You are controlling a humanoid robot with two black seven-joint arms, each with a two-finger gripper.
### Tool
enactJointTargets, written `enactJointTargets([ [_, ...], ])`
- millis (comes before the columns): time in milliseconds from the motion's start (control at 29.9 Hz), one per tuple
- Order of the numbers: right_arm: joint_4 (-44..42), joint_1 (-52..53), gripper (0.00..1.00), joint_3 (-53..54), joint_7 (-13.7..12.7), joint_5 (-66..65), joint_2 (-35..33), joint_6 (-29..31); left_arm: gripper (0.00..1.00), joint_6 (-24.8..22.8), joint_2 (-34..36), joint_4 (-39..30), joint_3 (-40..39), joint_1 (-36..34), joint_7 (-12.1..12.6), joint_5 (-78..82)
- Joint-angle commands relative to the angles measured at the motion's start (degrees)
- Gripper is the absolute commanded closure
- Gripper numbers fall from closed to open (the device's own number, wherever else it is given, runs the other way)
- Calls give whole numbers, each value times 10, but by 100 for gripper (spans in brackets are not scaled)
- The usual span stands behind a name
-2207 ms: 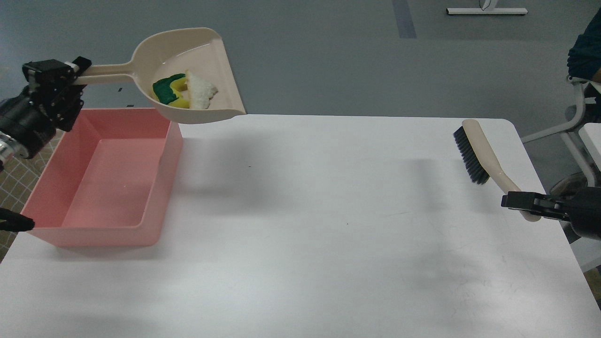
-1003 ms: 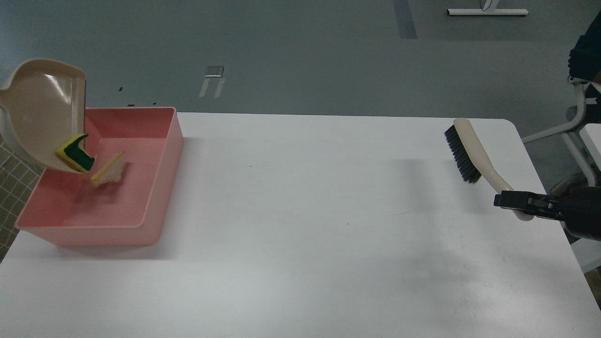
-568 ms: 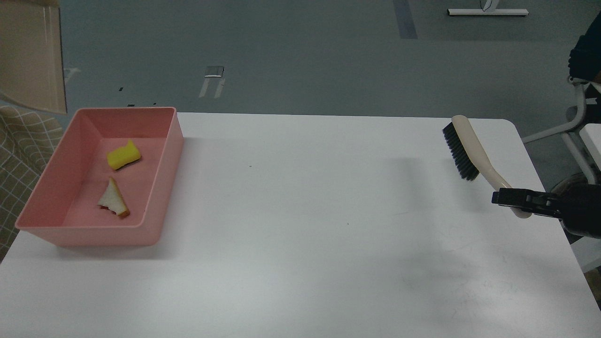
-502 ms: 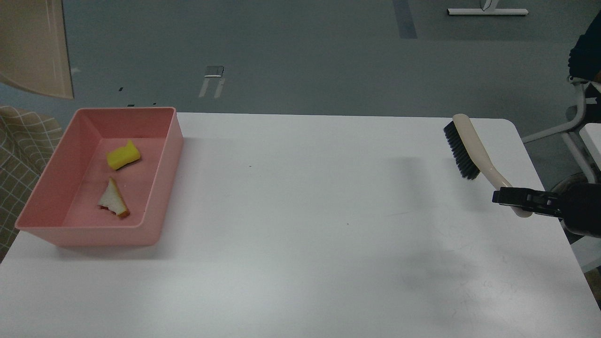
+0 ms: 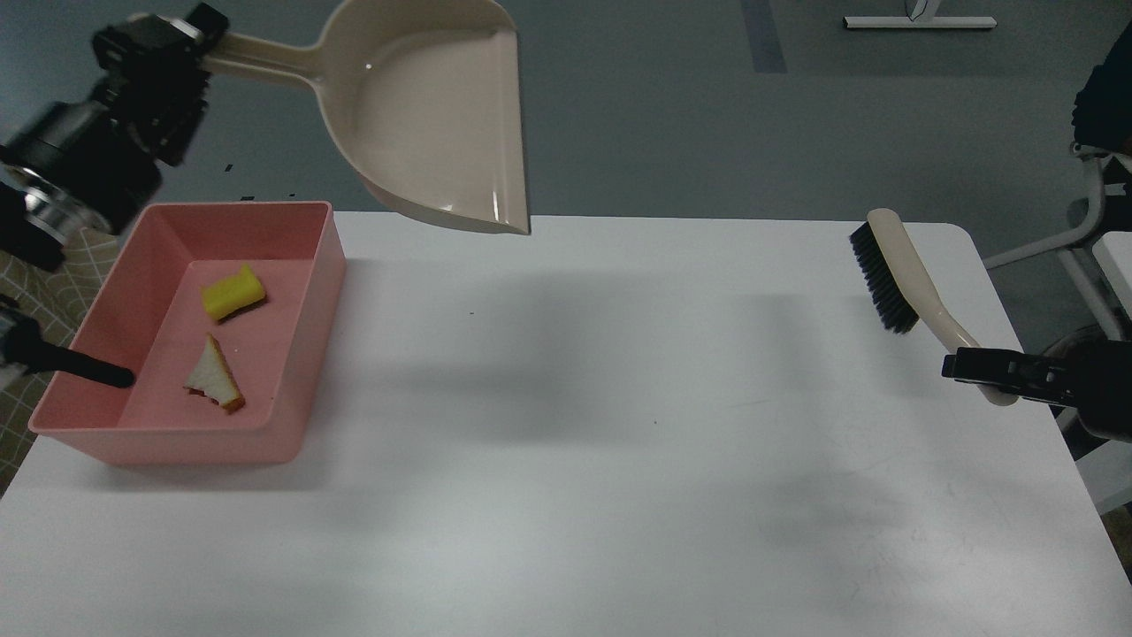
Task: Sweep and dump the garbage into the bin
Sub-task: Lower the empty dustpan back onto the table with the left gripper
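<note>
The pink bin (image 5: 309, 292) stands at the table's left edge. In it lie the yellow sponge piece (image 5: 233, 293) and the white bread wedge with tan crust (image 5: 214, 383). My left gripper (image 5: 190, 40) is shut on the handle of the empty beige dustpan (image 5: 433, 115), held high above the table's far edge, right of the bin. My right gripper (image 5: 982, 372) is shut on the handle of the beige brush with black bristles (image 5: 889, 279), held just above the table's far right corner.
The white table (image 5: 575, 460) runs from the bin to the right edge. A dark rod-like part (image 5: 75, 367) reaches over the bin's left rim. A chair (image 5: 1092, 212) stands beyond the table's right side.
The dustpan tipped the sponge and bread into the bin, rose out of view at upper left, then swung right. It is now empty and held above the table's far edge. The brush barely moved.
</note>
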Motion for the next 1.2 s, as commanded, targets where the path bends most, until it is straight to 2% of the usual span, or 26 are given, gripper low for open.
enactJointTargets([
  [0, -6, 0, 100, -1, 1, -1, -1, 0, 100, 7, -79, 7, 58, -5, 15, 31],
  [100, -8, 0, 100, -1, 2, -1, -1, 0, 100, 25, -131, 26, 107, -6, 15, 69],
  [301, -8, -1, 100, -1, 1, -1, -1, 0, 100, 31, -205, 84, 156, -6, 15, 141],
  [502, -8, -1, 100, -2, 1, -1, -1, 0, 100, 39, -265, 167, 163, -13, 10, 218],
  [669, -8, -1, 100, -3, 1, -1, -1, 0, 100, 59, -283, 203, 172, -22, 12, 235],
  [1070, -5, -1, 100, -5, 1, -1, 5, 0, 99, 68, -284, 215, 186, -21, 6, 235],
  [1104, -5, -1, 100, -5, 1, -1, 5, 0, 95, 68, -285, 217, 186, -21, 6, 235],
  [1170, -5, -1, 100, -5, 1, -1, 6, 0, 73, 68, -285, 220, 190, -21, 5, 235],
])
